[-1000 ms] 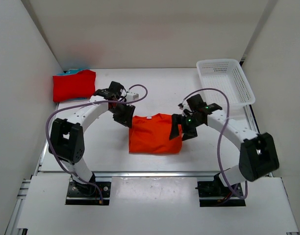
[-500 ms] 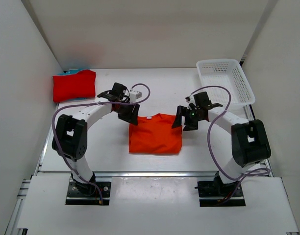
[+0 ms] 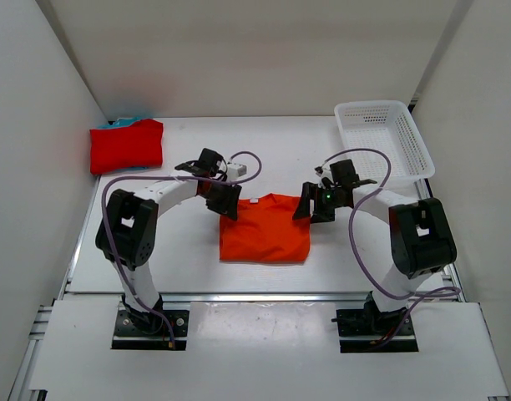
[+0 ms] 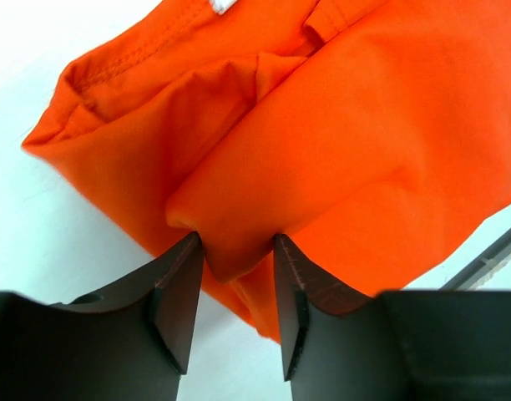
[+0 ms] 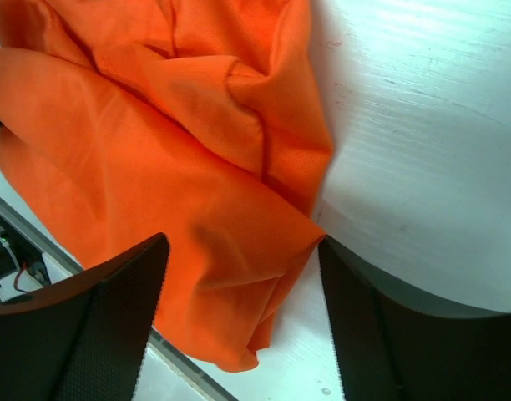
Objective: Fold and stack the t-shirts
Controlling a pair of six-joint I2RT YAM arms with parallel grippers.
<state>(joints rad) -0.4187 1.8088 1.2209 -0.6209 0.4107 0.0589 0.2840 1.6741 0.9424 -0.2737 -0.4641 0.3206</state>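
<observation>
The orange t-shirt point(image 3: 264, 230) lies folded into a rough square at the middle of the table. My left gripper point(image 3: 225, 199) is at its back left corner. In the left wrist view the gripper point(image 4: 236, 251) is partly open, with a bulging fold of the orange cloth point(image 4: 364, 125) between the fingertips and touching both. My right gripper point(image 3: 314, 203) is at the back right corner. In the right wrist view it point(image 5: 241, 251) is wide open over the shirt's edge point(image 5: 139, 150). The red t-shirt point(image 3: 126, 146) lies folded at the back left, on the teal-blue one point(image 3: 113, 124), of which only an edge shows.
A white mesh basket point(image 3: 368, 107) stands at the back right. White walls close in the table on the left, back and right. Both arms' cables loop above the table near the shirt's back corners.
My left gripper has shifted right onto the orange shirt's back left corner. My right gripper has moved back from the shirt's right edge to its back right corner. The shirt has not moved.
</observation>
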